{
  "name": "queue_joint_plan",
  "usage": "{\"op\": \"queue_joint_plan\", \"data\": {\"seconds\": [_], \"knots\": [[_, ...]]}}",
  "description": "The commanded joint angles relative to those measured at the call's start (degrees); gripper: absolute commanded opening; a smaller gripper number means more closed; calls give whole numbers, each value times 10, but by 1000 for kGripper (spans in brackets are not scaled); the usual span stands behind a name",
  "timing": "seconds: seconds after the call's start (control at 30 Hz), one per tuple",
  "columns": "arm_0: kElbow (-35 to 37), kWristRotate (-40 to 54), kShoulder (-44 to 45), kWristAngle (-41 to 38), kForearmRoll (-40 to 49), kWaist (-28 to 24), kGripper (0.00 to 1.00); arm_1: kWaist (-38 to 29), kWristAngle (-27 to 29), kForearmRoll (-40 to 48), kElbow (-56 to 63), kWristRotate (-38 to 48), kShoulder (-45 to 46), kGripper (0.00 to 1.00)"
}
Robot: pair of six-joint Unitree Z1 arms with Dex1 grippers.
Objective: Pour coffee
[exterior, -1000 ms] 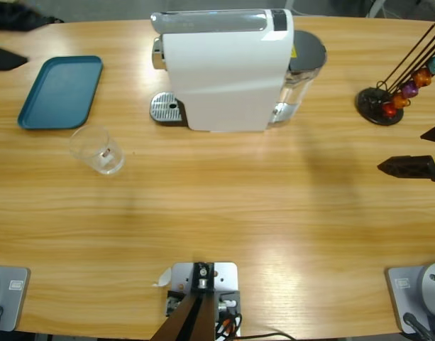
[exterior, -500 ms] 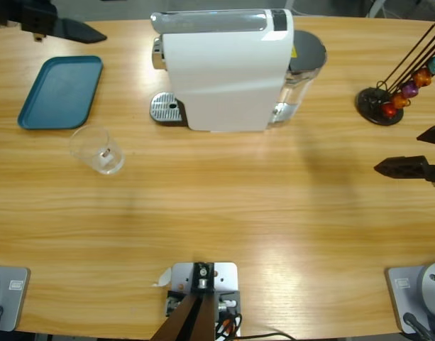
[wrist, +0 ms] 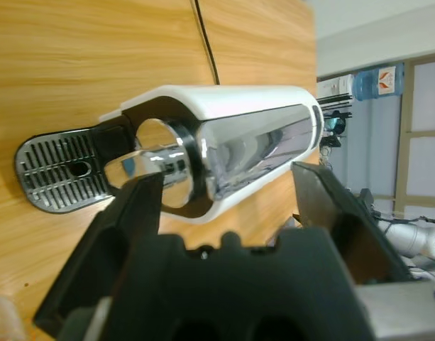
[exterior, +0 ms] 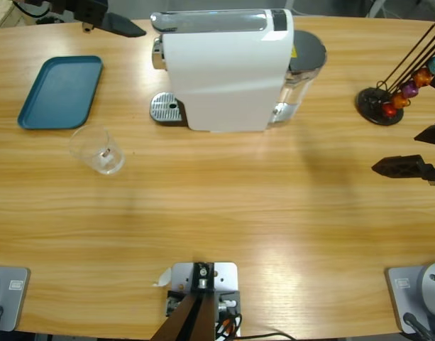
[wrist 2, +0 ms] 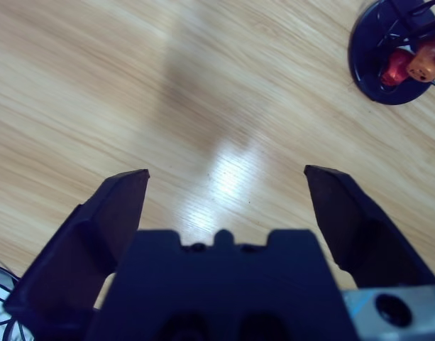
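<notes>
Left gripper (wrist: 224, 206): we record its jaws spread wide and empty, facing the white coffee machine (exterior: 224, 71) and its drip grate (wrist: 57, 170). Right gripper (wrist 2: 228, 192): likewise spread, empty, over bare table (exterior: 238, 213) near the capsule stand (wrist 2: 398, 53). Clear tumbler (exterior: 96, 150): beside the teal tray (exterior: 61, 91); we cannot make out any coffee in it.

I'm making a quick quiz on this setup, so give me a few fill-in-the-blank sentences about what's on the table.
1. The clear glass stands just below the ___ tray.
2. The white coffee machine has a metal drip grate on its ___ side in the high view.
3. Both pincers, left and right, are ___ and hold nothing.

Missing words: blue; left; open
</notes>
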State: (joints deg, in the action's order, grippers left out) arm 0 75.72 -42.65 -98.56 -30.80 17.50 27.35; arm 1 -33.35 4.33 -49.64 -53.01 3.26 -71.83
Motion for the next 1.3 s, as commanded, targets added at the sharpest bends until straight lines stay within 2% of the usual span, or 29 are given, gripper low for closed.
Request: {"op": "queue_joint_plan", "data": {"seconds": [0.03,0.1,0.13,0.8,1.0,1.2,1.3], "knots": [[8,-15,-42,-24,-7,14,440,-4,-2,-5,4,3,-20,1000],[7,-12,-40,-24,-7,15,65,-4,-2,-5,4,3,-21,1000],[7,-12,-39,-26,-7,15,0,-4,-2,-5,4,3,-21,1000],[12,17,-26,-39,-7,22,0,-4,-4,-7,1,2,-33,1000],[40,22,-19,-39,-6,36,0,-4,-4,-7,1,2,-33,1000],[124,27,-10,-52,39,58,0,-4,-3,-7,1,2,-31,1000],[143,28,-9,-52,59,65,0,-4,-3,-7,1,2,-31,1000]]}}
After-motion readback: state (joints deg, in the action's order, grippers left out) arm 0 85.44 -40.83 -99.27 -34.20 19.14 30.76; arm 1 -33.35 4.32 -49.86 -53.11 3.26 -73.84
